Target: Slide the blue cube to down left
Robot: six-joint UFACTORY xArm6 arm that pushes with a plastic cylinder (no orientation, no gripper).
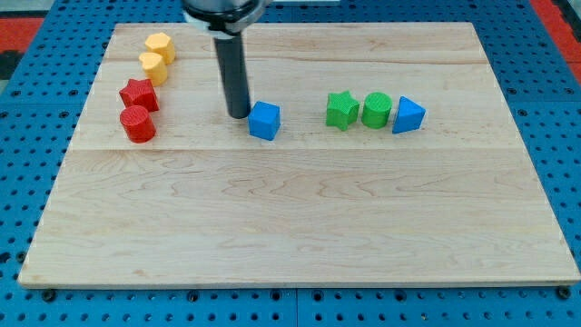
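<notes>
The blue cube (264,120) sits on the wooden board (300,227), a little left of the view's middle and in its upper half. My tip (239,114) rests on the board just left of the cube, close to its left face; I cannot tell whether they touch. The dark rod rises from there to the view's top.
A green star (341,110), a green cylinder (376,110) and a blue triangular block (408,115) stand in a row right of the cube. At the upper left are two yellow blocks (154,57), a red star (138,94) and a red cylinder (138,124).
</notes>
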